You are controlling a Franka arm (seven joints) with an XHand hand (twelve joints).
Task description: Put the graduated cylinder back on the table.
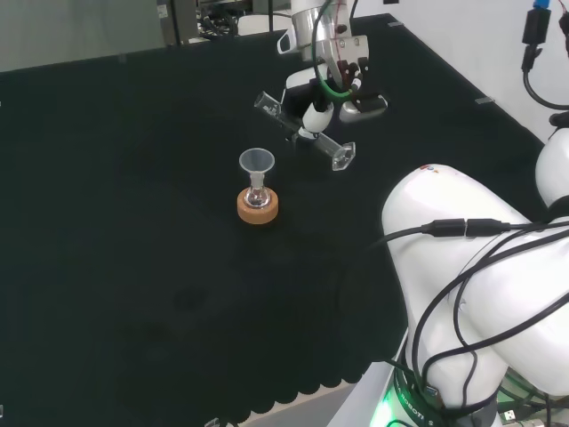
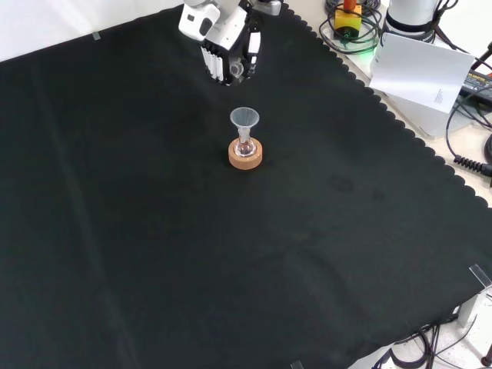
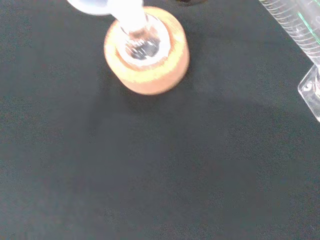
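Observation:
In the head view the hand (image 1: 322,98) holds a clear graduated cylinder (image 1: 289,124) tilted almost flat above the cloth, its fingers curled round the middle. The cylinder's foot (image 1: 344,156) points to the right and toward the camera, its mouth to the left. The wrist view has the cylinder (image 3: 295,27) with its green marks and its foot (image 3: 312,92) close up. In the front view the hand (image 2: 229,48) hangs near the cloth's far edge, behind the flask.
A small flask with a clear funnel (image 1: 256,162) in its neck stands on a cork ring (image 1: 258,207) just left of and nearer than the hand in the head view; funnel (image 2: 244,118) and cork ring (image 2: 246,155) also appear in the front view. White paper (image 2: 423,69) and cables lie off the cloth.

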